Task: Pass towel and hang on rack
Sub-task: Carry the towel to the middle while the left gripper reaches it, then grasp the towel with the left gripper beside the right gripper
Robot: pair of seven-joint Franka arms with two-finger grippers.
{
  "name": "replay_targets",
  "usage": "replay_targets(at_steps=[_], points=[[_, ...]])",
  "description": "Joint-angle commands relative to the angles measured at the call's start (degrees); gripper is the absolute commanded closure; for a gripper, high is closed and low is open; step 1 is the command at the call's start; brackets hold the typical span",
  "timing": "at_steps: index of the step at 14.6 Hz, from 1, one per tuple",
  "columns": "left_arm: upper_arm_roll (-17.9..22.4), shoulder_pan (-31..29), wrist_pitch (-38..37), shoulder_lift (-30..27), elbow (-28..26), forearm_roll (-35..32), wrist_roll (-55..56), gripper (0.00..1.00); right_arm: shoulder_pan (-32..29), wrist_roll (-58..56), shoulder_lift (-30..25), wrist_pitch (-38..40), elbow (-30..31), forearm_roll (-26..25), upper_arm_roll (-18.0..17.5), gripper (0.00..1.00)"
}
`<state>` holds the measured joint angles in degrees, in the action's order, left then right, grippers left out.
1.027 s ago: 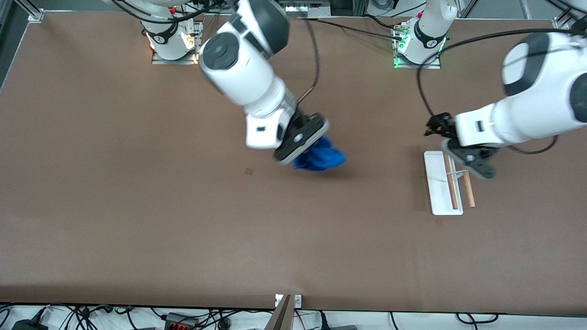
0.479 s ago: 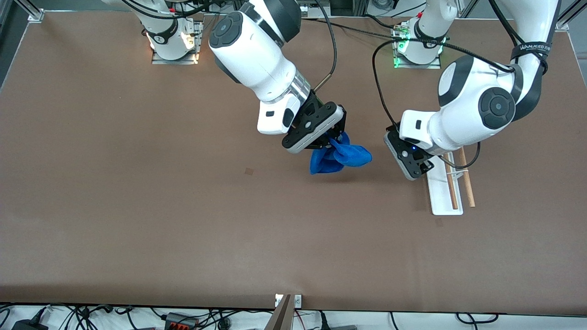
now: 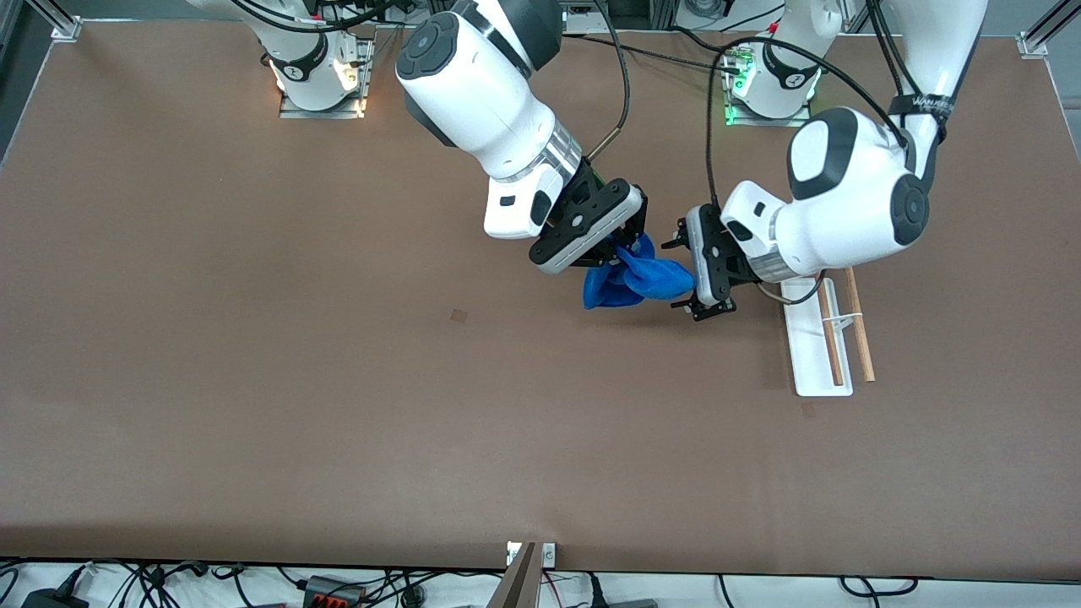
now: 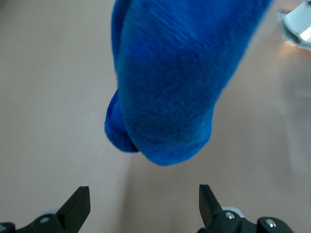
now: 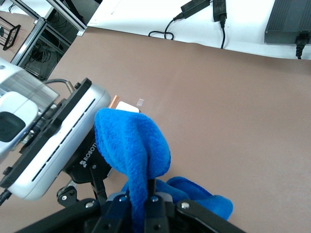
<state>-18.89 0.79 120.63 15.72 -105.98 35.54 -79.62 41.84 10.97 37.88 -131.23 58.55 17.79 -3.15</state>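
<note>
The blue towel (image 3: 635, 281) hangs bunched above the middle of the table, with my right gripper (image 3: 627, 250) shut on its upper fold. In the right wrist view the towel (image 5: 137, 145) rises out of the shut right gripper (image 5: 146, 200). My left gripper (image 3: 686, 277) faces the towel's free end from the rack's side, open, that end just ahead of its fingers. In the left wrist view the towel (image 4: 170, 82) fills the space just ahead of the open left gripper (image 4: 143, 204), and nothing sits between the fingertips (image 4: 80, 205). The rack (image 3: 811, 355) stands on the table toward the left arm's end, its wooden rods (image 3: 860, 329) bare.
The left arm's wrist and forearm (image 3: 844, 207) hang over the rack's end that lies farther from the front camera. A small dark mark (image 3: 459, 316) shows on the brown table (image 3: 338, 422). Both arm bases (image 3: 321, 76) stand along the table's edge farthest from the front camera.
The left arm has swung from over the rack toward the towel, its open gripper now at the towel's free end. The right arm has carried the towel slightly toward the left arm's end.
</note>
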Motion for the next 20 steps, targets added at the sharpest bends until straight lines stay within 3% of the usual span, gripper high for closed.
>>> replay_targets(at_steps=[1, 6, 9, 10, 12, 14, 16, 17, 20], points=[[-0.71, -0.97, 0.57, -1.22, -2.12, 6.46, -8.42, 0.02, 0.44, 0.63, -0.08, -0.34, -0.37, 0.84, 0.43, 1.00], [-0.88, -0.36, -0.57, -1.13, -2.91, 17.36, -15.83, 0.01, 0.44, 0.45, -0.08, -0.25, -0.28, 0.76, 0.43, 1.00], [-3.68, -1.05, -1.18, -1.40, -2.91, 17.72, -15.91, 0.03, 0.44, 0.36, -0.08, -0.25, -0.28, 0.67, 0.52, 1.00], [-3.87, -1.06, -1.54, -1.57, -2.91, 17.81, -15.91, 0.09, 0.35, 0.28, -0.08, -0.25, -0.28, 0.58, 0.52, 1.00], [-3.87, -1.06, -2.42, -1.57, -2.83, 17.81, -15.91, 0.32, 0.35, 0.19, -0.08, -0.25, -0.19, 0.58, 0.52, 1.00], [-3.87, -1.06, -2.59, -1.57, -2.82, 18.51, -15.30, 0.70, 0.26, 0.01, 0.00, -0.25, -0.10, 0.58, 0.52, 1.00], [-3.87, -1.14, -2.94, -1.66, -2.91, 18.52, -13.82, 0.93, 0.18, -0.16, 0.00, -0.25, -0.02, 0.58, 0.52, 1.00], [-3.79, -1.14, -2.95, -1.66, -2.83, 18.52, -13.54, 0.98, 0.09, -0.25, 0.00, -0.08, -0.02, 0.67, 0.52, 1.00], [-3.78, -2.28, -3.56, -1.75, -2.74, 18.52, -12.84, 0.99, -0.18, -0.43, 0.00, 0.10, -0.02, 0.67, 0.52, 0.97]])
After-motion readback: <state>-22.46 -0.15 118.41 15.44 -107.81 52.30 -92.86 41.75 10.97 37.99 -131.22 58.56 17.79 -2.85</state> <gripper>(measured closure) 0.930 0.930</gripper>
